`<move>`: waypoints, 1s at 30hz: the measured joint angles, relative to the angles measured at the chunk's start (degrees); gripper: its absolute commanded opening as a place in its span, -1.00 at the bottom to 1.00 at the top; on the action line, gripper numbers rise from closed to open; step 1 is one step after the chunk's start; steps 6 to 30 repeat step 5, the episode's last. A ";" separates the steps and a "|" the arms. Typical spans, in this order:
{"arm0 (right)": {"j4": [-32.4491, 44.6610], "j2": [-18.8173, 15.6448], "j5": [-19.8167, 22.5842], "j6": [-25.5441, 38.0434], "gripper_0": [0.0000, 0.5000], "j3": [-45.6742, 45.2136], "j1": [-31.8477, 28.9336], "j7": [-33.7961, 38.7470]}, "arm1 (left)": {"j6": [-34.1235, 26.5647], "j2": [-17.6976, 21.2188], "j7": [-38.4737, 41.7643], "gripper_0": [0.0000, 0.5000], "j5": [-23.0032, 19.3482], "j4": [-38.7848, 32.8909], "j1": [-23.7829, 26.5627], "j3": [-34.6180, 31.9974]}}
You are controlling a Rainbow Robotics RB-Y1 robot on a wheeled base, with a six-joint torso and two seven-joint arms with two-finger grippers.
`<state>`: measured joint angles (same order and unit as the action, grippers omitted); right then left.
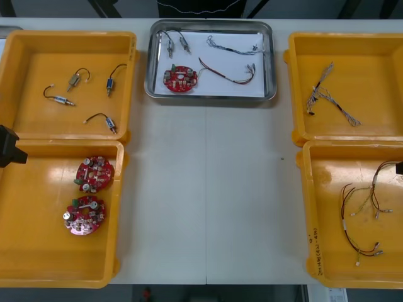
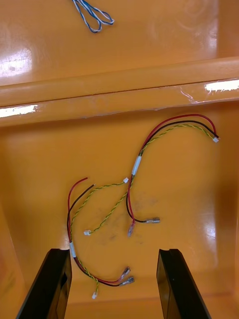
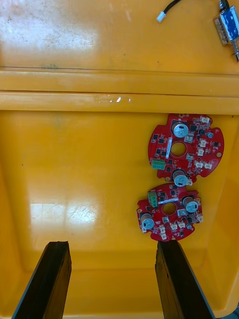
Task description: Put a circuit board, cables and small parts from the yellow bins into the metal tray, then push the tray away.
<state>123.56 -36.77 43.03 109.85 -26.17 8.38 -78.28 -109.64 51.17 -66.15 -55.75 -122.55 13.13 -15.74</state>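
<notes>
The left gripper [image 3: 112,281] hangs over the near left yellow bin [image 1: 63,281], at its far left corner in the front view, its jaws apart with nothing between them. Two red circuit boards [image 1: 95,173] lie flat in this bin, one behind the other and close together, toward its right wall. In the far left yellow bin [image 1: 69,36] four small metal parts [image 1: 75,79] lie scattered, each trailing a curled black cable [image 1: 97,116], their bodies pointing different ways. At the far middle of the worktop [image 1: 208,189] stands the metal tray [image 1: 211,24], white inside. It holds a circuit board [image 1: 181,78] in its near left corner and a pair of small parts [image 1: 169,45] side by side at the far left, their long axes running roughly far to near. A blue and white cable [image 1: 236,47] stretches left to right along the tray's far side, and a red and dark cable [image 1: 230,74] lies left to right nearer. The far right yellow bin [image 1: 340,38] holds twisted blue and white cables [image 1: 330,94], slanting from far towards the near right. In the near right yellow bin [image 1: 306,207] lie red and yellow cables [image 2: 137,164], running loosely far to near. The right gripper [image 2: 112,281] hangs over them, jaws apart and holding nothing.
</notes>
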 measured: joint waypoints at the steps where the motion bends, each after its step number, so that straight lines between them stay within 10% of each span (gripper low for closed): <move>1: 0.00 0.00 0.00 0.00 1.00 0.00 0.00 0.00 | 0.00 0.00 0.00 1.00 0.00 0.00 0.00 0.00; 30: 0.00 0.00 0.00 0.00 1.00 0.00 0.00 0.00 | 0.00 0.00 0.00 1.00 0.00 0.00 0.00 0.00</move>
